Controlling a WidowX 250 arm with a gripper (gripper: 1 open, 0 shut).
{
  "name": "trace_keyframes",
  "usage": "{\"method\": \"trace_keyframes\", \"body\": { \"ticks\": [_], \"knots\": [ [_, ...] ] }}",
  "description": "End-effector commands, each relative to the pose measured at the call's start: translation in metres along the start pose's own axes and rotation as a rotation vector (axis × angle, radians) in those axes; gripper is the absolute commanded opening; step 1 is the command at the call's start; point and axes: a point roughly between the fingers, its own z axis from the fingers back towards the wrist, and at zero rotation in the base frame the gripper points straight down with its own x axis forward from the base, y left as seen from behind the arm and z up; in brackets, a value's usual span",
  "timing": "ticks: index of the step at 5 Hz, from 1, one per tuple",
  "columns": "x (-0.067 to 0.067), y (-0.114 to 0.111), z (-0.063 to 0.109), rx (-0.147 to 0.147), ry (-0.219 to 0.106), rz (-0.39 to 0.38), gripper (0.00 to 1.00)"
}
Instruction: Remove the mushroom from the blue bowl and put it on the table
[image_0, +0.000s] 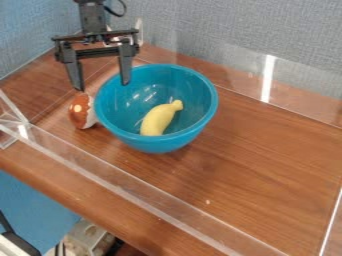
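The mushroom (83, 111), reddish-brown with a pale cream part, lies on the table (254, 170) just left of the blue bowl (194, 90), touching or nearly touching its outer wall. A yellow banana-shaped piece (162, 118) rests inside the bowl. My gripper (102, 74) hangs open above the bowl's back-left rim, its two dark fingers (127, 68) spread wide with nothing between them. It is up and a little right of the mushroom, apart from it.
Low clear acrylic walls (160, 205) edge the table along the front, left and right. A grey-blue wall stands behind the arm. Bare wood stretches right of the bowl.
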Motion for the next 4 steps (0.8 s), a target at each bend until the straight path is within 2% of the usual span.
{"method": "trace_keyframes", "body": {
  "ticks": [1,2,3,4],
  "knots": [
    [-0.017,-0.027,0.014,0.032,-0.05,-0.121,1.0],
    [-0.03,-0.044,0.017,0.13,-0.023,-0.303,1.0],
    [-0.04,-0.054,0.011,0.218,-0.002,-0.444,1.0],
    [-0.037,-0.051,-0.011,0.25,0.008,-0.503,1.0]
  ]
}}
